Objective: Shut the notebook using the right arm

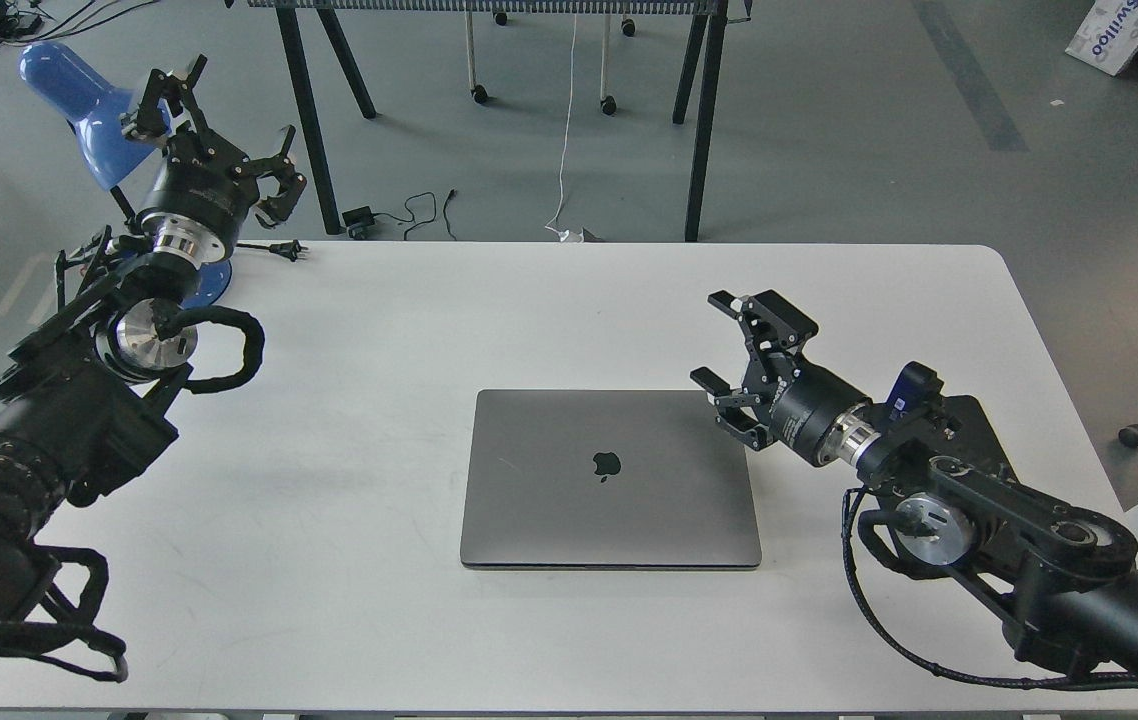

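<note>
The notebook [610,478], a slim space-grey laptop, lies shut and flat in the middle of the white table [379,330], lid up with the dark apple logo showing. My right gripper [714,338] is open and empty, its fingers spread just beyond the notebook's far right corner, well above the table. My right arm comes in from the lower right with its looped cable and blue wrist part. My left gripper [229,120] is open and empty, raised at the far left by the blue lamp [79,100].
A black mouse pad [979,430] lies under my right arm, mostly hidden. The blue lamp's base stands at the table's far left corner. Black table legs, cables and a power plug [284,248] lie beyond the far edge.
</note>
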Tool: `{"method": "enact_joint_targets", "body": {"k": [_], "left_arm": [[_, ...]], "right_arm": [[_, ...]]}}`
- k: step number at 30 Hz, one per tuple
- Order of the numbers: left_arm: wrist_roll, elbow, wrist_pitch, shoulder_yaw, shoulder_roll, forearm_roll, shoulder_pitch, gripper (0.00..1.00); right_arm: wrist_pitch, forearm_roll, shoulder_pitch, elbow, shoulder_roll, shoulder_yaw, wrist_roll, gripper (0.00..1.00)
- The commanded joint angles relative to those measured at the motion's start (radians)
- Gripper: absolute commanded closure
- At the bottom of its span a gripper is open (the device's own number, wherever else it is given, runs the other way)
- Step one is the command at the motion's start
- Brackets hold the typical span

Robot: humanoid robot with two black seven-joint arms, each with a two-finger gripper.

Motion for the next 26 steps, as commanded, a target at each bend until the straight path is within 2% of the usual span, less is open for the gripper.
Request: {"method": "enact_joint_targets", "body": {"k": [1, 3, 6, 7, 12, 22, 26], "left_arm": [[0.001, 0.000, 0.000, 0.000, 0.000, 0.000, 0.000, 0.00], [0.001, 0.000, 0.000, 0.000, 0.000, 0.000, 0.000, 0.00], [-0.001, 0.000, 0.000, 0.000, 0.000, 0.000, 0.000, 0.00], [-0.001, 0.000, 0.000, -0.002, 0.000, 0.000, 0.000, 0.00], [-0.001, 0.000, 0.000, -0.002, 0.000, 0.000, 0.000, 0.00], [-0.001, 0.000, 0.000, -0.002, 0.000, -0.002, 0.000, 0.00], [-0.001, 0.000, 0.000, -0.002, 0.000, -0.002, 0.000, 0.00]], "right_arm": [[-0.006, 0.037, 0.019, -0.022, -0.001, 0.157, -0.022, 0.00], [-0.003, 0.087, 0.033, -0.049, -0.001, 0.229, -0.057, 0.00], [-0.004, 0.164, 0.050, -0.098, -0.004, 0.326, -0.142, 0.00], [-0.006, 0.182, 0.050, -0.110, -0.007, 0.361, -0.151, 0.01], [-0.004, 0.300, 0.045, -0.184, -0.009, 0.476, -0.151, 0.00], [-0.003, 0.340, 0.044, -0.206, -0.010, 0.478, -0.139, 0.00], [0.000, 0.342, 0.039, -0.200, -0.015, 0.478, -0.116, 0.00]]}}
